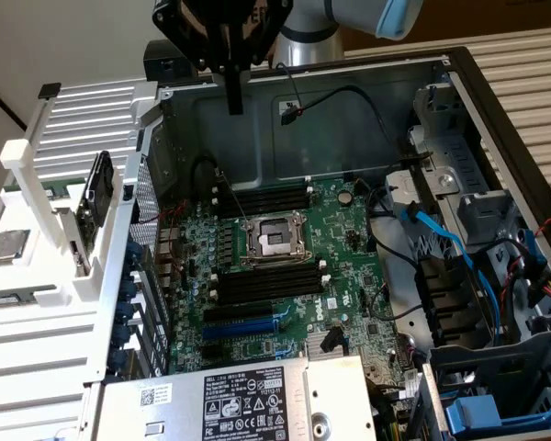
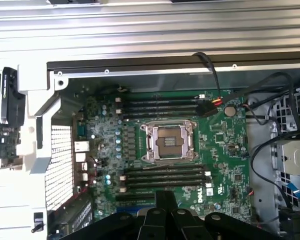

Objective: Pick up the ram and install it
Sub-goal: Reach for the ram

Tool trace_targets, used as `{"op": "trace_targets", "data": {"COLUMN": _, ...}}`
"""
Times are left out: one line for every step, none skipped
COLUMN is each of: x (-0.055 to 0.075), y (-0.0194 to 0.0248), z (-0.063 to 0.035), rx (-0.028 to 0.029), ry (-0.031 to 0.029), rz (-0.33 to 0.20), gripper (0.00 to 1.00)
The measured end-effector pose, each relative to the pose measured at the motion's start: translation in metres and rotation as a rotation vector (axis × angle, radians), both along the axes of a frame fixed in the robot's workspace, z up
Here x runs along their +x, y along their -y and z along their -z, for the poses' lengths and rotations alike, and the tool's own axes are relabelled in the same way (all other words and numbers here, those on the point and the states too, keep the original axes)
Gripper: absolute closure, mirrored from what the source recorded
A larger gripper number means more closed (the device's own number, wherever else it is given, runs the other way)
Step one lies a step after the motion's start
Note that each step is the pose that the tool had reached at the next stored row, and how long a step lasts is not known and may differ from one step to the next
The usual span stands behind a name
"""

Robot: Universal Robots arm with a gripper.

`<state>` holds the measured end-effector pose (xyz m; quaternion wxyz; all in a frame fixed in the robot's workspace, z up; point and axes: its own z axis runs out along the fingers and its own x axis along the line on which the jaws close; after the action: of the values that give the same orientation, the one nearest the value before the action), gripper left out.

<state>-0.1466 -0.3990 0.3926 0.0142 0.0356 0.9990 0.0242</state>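
Ram point(image 1: 96, 197) stands on edge in the white rack point(image 1: 39, 197) outside the case, at the exterior view's left. It is well apart from the gripper point(image 1: 234, 103), which hangs over the case's back wall, its jaws seemingly pressed together on nothing. I judge the stick light, stiff and thin, with fragile chips and contacts. It is best pinched across its flat faces near the middle of the upper edge, leaving the contacts free. The exterior view takes in the rack, the drive bays with blue cables point(image 1: 459, 248) and the power supply point(image 1: 248, 400). The wrist view looks straight down on the board, where the black slots point(image 2: 162, 175) on both sides of the socket point(image 2: 169, 142) appear empty.
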Motion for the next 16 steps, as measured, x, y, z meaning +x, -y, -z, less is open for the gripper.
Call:
{"op": "trace_targets", "data": {"x": -0.005, "y": 0.0001, "z": 0.0, "rx": 0.0, "ry": 0.0002, "rz": 0.0, "gripper": 0.9}}
{"op": "trace_targets", "data": {"x": -0.014, "y": 0.0002, "z": 0.0, "rx": 0.0, "ry": 0.0007, "rz": 0.0, "gripper": 0.9}}
{"op": "trace_targets", "data": {"x": -0.018, "y": 0.0003, "z": 0.0, "rx": 0.0, "ry": 0.001, "rz": 0.0, "gripper": 0.9}}
{"op": "trace_targets", "data": {"x": -0.028, "y": 0.0004, "z": 0.0, "rx": 0.0, "ry": 0.0015, "rz": 0.0, "gripper": 0.9}}
{"op": "trace_targets", "data": {"x": -0.032, "y": 0.0004, "z": 0.0, "rx": 0.0, "ry": 0.0016, "rz": 0.0, "gripper": 0.9}}
{"op": "trace_targets", "data": {"x": -0.037, "y": 0.0005, "z": 0.0, "rx": 0.0, "ry": 0.0016, "rz": 0.0, "gripper": 0.9}}
{"op": "trace_targets", "data": {"x": -0.041, "y": 0.0005, "z": 0.0, "rx": -0.0001, "ry": 0.0016, "rz": 0.0, "gripper": 0.9}}
{"op": "trace_targets", "data": {"x": -0.046, "y": 0.0005, "z": 0.0, "rx": 0.0, "ry": 0.0016, "rz": 0.0, "gripper": 0.9}}
{"op": "trace_targets", "data": {"x": -0.055, "y": 0.0005, "z": 0.0, "rx": 0.0, "ry": 0.0016, "rz": 0.0, "gripper": 0.9}}
{"op": "trace_targets", "data": {"x": -0.06, "y": 0.0005, "z": 0.0, "rx": 0.0, "ry": 0.0016, "rz": 0.0, "gripper": 0.9}}
{"op": "trace_targets", "data": {"x": -0.064, "y": 0.0005, "z": 0.0, "rx": 0.0, "ry": 0.0016, "rz": 0.0, "gripper": 0.9}}
{"op": "trace_targets", "data": {"x": -0.073, "y": 0.0005, "z": -0.0001, "rx": -0.0001, "ry": 0.0016, "rz": 0.0, "gripper": 0.9}}
{"op": "trace_targets", "data": {"x": -0.078, "y": 0.0005, "z": 0.0, "rx": 0.0, "ry": 0.0017, "rz": 0.0, "gripper": 0.9}}
{"op": "trace_targets", "data": {"x": -0.083, "y": 0.0005, "z": 0.0, "rx": 0.0, "ry": 0.0017, "rz": 0.0, "gripper": 0.9}}
{"op": "trace_targets", "data": {"x": -0.096, "y": 0.0005, "z": 0.0, "rx": -0.0001, "ry": 0.0016, "rz": 0.0, "gripper": 0.9}}
{"op": "trace_targets", "data": {"x": -0.101, "y": 0.0004, "z": 0.0, "rx": -0.0001, "ry": 0.0016, "rz": 0.0, "gripper": 0.9}}
